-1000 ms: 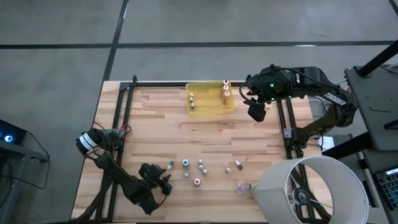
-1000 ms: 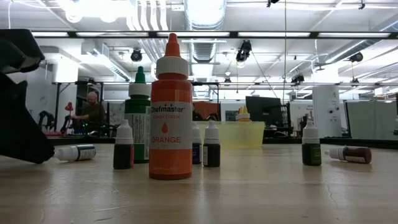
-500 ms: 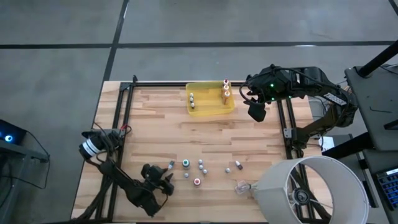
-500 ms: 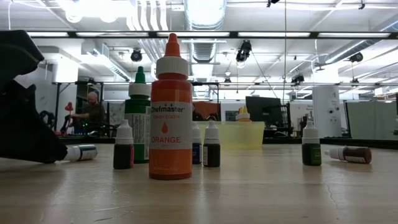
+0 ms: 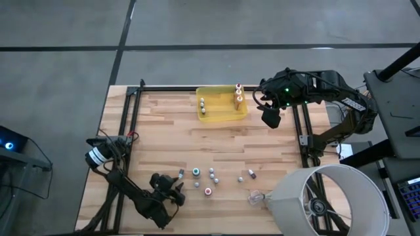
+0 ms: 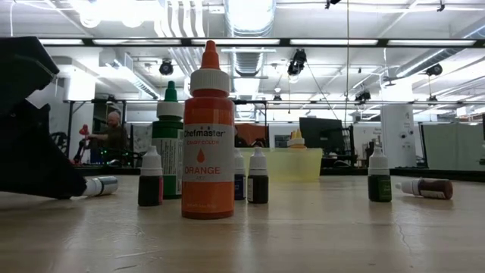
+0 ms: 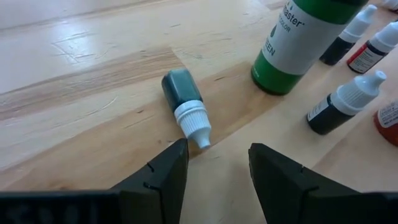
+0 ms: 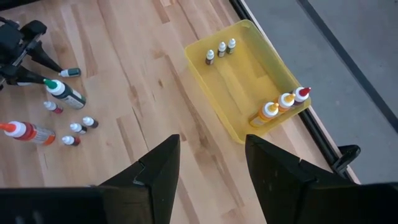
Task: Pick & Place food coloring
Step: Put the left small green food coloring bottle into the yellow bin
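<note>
A tray (image 5: 223, 115) is set at the table's (image 5: 262, 154) far edge, six bottles (image 5: 237, 97) inside. More bottles (image 5: 211, 174) are grouped near the front edge, one lying (image 7: 185, 104) just beyond the left gripper (image 7: 214, 168).

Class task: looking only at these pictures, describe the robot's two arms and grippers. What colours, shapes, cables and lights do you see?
Both arms are black with jointed segments. The left gripper has two broad, angular matte-black fingers; black cables loop around that arm's base. The right gripper has matching fingers; its arm carries bundled black cables and a small green light.
</note>
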`<action>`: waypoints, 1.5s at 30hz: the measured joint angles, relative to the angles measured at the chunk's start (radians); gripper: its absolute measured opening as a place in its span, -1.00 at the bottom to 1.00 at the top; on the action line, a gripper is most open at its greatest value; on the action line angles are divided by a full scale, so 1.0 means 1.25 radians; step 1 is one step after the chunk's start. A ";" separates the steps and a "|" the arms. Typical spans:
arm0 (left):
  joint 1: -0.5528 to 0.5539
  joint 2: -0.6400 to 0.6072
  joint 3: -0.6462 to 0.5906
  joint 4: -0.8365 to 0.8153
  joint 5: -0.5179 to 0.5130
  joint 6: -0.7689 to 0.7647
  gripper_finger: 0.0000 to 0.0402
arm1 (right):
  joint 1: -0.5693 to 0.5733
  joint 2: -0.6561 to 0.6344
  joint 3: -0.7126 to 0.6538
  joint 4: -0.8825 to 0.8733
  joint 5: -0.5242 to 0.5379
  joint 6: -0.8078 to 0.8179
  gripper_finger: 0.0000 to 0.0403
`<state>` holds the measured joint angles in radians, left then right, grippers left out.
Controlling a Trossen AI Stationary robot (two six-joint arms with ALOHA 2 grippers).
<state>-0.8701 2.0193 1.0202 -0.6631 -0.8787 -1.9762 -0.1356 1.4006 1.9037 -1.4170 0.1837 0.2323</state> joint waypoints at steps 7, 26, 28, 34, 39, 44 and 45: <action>0.025 -0.001 0.011 -0.031 0.010 -0.001 -0.24 | 0.000 0.000 0.000 0.000 0.001 0.000 -0.14; 0.037 -0.005 0.034 -0.122 0.033 0.004 -0.24 | 0.000 0.000 0.000 0.001 0.001 -0.003 -0.14; 0.037 -0.005 0.034 -0.127 0.034 0.000 -0.24 | 0.000 0.000 0.000 0.001 0.001 -0.003 -0.14; 0.041 -0.005 0.033 -0.147 0.042 -0.012 -0.24 | 0.000 0.000 0.000 0.001 0.001 -0.003 -0.14; 0.047 -0.006 0.033 -0.149 0.046 -0.012 -0.24 | 0.000 0.000 0.000 0.001 0.001 -0.003 -0.14; 0.055 -0.006 0.033 -0.161 0.053 -0.024 -0.24 | 0.000 0.000 0.000 0.001 0.001 -0.003 -0.14; 0.056 -0.006 0.033 -0.165 0.055 -0.027 -0.24 | 0.000 0.000 0.000 0.001 0.001 -0.003 -0.14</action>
<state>-0.7995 2.0113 1.0611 -0.8698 -0.8099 -2.0106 -0.1355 1.4005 1.9038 -1.4162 0.1849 0.2287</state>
